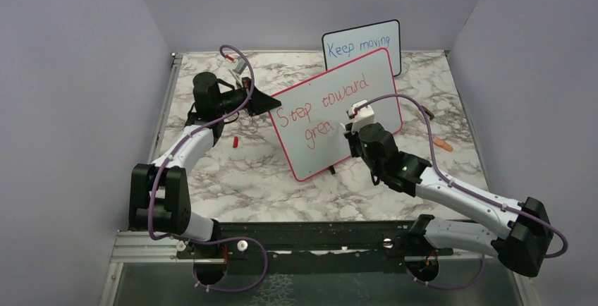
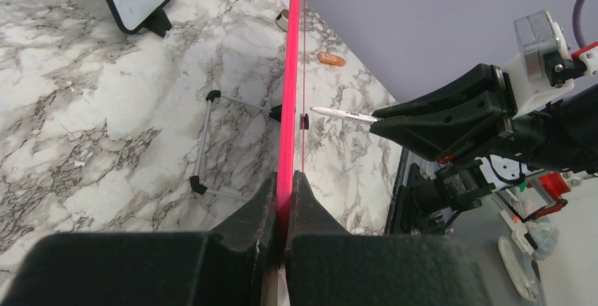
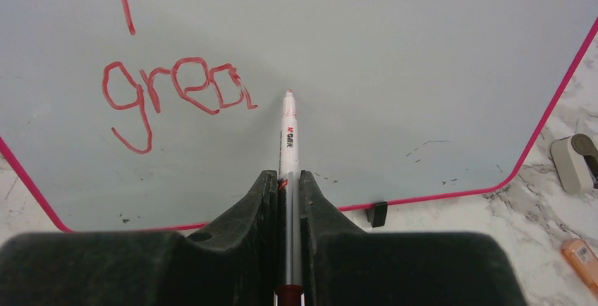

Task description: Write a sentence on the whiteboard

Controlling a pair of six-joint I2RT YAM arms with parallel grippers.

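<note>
The whiteboard point(image 1: 319, 161), white with a red-pink frame, stands tilted at mid-table. Red handwritten words of the sentence point(image 1: 321, 105) read "Step toward" and below it "grea" point(image 3: 176, 91). My left gripper point(image 1: 266, 101) is shut on the board's left edge; in the left wrist view the pink frame point(image 2: 290, 73) runs up from between the jaws point(image 2: 285, 179). My right gripper point(image 3: 287, 175) is shut on a white-and-silver marker point(image 3: 288, 130). Its red tip points at the board just right of the last letter, very close to the surface.
A smaller black-framed board point(image 1: 363, 45) with blue "Keep moving" stands behind. A small red cap point(image 1: 235, 141) lies left of the whiteboard. An orange object point(image 1: 442, 144) and a grey-white block point(image 3: 575, 161) lie to the right. A wire stand point(image 2: 211, 144) sits behind the board.
</note>
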